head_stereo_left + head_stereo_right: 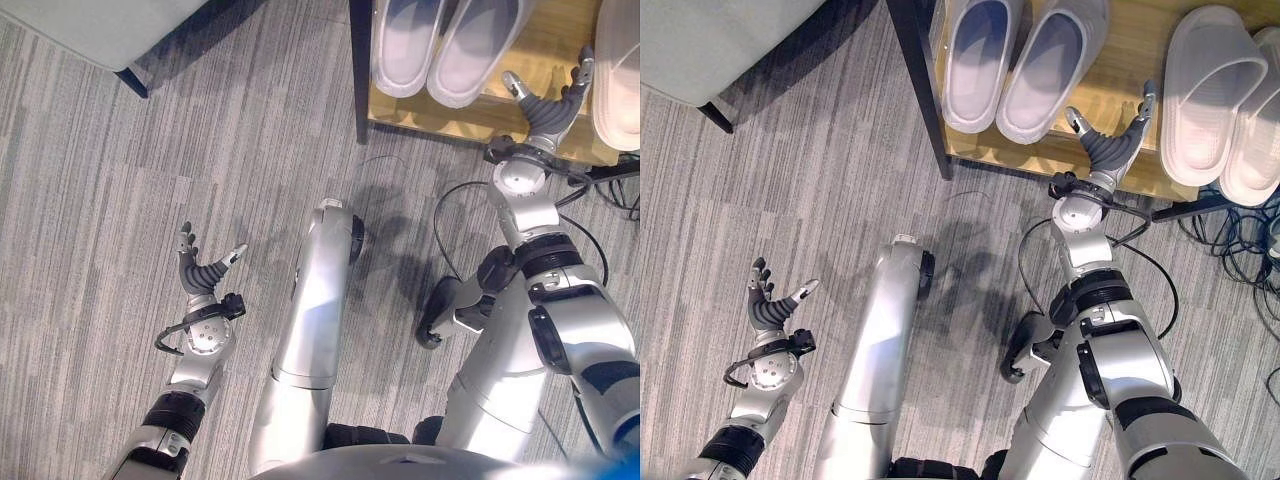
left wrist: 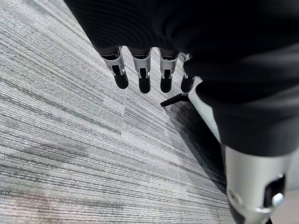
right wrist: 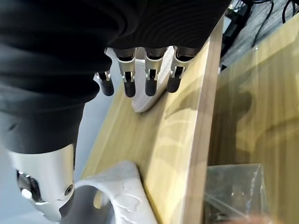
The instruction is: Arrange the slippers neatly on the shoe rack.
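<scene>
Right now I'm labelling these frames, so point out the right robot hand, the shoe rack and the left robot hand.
right robot hand (image 1: pixel 1108 148), right eye view, on its dark ribbed back.
shoe rack (image 1: pixel 1128 75), right eye view, on bare wooden shelf between the slipper pairs.
left robot hand (image 1: pixel 203 273), left eye view, on its dark ribbed cover.

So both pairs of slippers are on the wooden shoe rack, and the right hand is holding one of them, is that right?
Not quite. The right hand is open and holds nothing; it hovers over bare wood between the two pairs of slippers on the shoe rack, as the right eye view shows. Both pairs are indeed on the rack.
</scene>
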You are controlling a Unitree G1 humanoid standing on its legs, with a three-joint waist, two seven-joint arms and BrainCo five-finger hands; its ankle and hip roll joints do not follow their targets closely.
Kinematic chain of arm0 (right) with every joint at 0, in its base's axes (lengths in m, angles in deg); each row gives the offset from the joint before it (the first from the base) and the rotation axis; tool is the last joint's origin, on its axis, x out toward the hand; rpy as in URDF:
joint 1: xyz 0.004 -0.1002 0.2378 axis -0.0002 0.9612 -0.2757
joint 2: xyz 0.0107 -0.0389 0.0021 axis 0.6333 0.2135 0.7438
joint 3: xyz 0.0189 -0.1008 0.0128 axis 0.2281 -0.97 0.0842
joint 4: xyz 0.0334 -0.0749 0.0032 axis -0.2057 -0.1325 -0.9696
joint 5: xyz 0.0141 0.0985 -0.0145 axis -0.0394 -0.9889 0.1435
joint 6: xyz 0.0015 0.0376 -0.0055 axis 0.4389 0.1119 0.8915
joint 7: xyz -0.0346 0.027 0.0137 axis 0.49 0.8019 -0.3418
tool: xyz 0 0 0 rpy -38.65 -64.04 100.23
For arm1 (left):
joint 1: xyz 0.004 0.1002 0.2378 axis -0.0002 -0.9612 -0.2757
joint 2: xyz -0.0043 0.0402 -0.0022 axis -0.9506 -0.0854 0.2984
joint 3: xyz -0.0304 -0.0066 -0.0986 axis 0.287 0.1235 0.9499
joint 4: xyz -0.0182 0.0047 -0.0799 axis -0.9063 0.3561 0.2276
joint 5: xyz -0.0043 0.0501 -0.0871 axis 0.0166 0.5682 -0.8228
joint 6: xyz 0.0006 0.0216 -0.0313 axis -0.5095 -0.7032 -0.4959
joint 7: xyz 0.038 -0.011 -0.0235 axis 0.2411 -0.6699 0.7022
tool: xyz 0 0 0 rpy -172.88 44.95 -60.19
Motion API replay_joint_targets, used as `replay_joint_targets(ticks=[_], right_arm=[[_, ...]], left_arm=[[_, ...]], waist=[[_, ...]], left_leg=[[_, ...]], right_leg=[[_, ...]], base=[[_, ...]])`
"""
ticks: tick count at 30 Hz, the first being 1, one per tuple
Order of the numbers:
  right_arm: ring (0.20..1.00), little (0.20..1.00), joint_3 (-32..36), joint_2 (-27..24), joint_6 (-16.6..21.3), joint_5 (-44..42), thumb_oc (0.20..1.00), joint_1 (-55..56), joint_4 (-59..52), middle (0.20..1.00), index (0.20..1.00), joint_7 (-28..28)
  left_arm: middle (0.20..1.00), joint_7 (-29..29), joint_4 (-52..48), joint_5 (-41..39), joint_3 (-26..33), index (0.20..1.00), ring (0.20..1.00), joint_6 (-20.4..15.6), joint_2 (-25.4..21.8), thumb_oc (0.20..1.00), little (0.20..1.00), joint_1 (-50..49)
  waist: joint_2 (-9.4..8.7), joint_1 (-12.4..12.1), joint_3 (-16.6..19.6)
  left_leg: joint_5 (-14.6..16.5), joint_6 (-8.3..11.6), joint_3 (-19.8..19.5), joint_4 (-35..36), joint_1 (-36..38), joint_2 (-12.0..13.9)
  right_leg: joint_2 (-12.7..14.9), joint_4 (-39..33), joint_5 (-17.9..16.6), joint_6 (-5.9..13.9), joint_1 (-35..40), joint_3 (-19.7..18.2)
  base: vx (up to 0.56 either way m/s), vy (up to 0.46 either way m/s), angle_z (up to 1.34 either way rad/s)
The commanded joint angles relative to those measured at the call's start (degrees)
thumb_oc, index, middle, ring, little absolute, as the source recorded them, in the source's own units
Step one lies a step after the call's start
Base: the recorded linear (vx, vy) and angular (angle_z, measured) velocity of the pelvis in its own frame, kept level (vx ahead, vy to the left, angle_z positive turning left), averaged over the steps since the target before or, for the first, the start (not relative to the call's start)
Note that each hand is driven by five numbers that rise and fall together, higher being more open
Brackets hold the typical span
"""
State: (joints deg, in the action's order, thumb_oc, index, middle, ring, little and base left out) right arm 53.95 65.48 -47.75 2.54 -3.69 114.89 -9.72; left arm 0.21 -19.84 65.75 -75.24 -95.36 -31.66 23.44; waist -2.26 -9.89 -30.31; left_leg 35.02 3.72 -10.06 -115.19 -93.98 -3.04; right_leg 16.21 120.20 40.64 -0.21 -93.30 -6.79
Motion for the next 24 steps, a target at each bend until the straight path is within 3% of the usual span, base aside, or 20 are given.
replay_joint_targets(ticks=[1,14,24], right_arm=[[1.000,1.000,-2.2,-0.4,3.2,-2.3,1.000,-6.9,0.8,1.000,1.000,-0.8],[1.000,1.000,-8.4,0.4,3.1,-12.6,1.000,-16.5,14.9,1.000,1.000,-7.7],[1.000,1.000,-11.8,-0.9,4.4,-18.7,1.000,-19.2,17.1,1.000,1.000,-14.1]], left_arm=[[1.000,-1.9,-1.3,0.4,-1.6,1.000,1.000,-2.5,-1.1,1.000,1.000,-2.7],[1.000,0.7,-0.5,-2.6,-3.1,1.000,1.000,-3.5,-2.7,1.000,1.000,-3.3],[1.000,2.5,-0.2,-1.5,-4.1,1.000,1.000,-3.0,-3.6,1.000,1.000,-3.2]], waist=[[0.09,-1.7,0.5],[0.85,-3.5,0.5],[0.26,-3.6,0.5]], left_leg=[[7.0,-1.92,-4.5,-3.2,4.0,-0.6],[8.0,-1.58,-4.0,-4.5,4.0,-0.6],[7.8,-1.11,-3.7,-4.6,4.0,-0.2]], right_leg=[[2.6,3.4,1.8,-1.64,3.3,-4.9],[2.6,5.4,1.3,-1.91,3.4,-6.9],[2.9,6.2,1.1,-2.09,3.4,-7.7]], base=[[0.00,0.000,0.00],[0.00,0.002,0.00],[0.00,0.000,0.00]])
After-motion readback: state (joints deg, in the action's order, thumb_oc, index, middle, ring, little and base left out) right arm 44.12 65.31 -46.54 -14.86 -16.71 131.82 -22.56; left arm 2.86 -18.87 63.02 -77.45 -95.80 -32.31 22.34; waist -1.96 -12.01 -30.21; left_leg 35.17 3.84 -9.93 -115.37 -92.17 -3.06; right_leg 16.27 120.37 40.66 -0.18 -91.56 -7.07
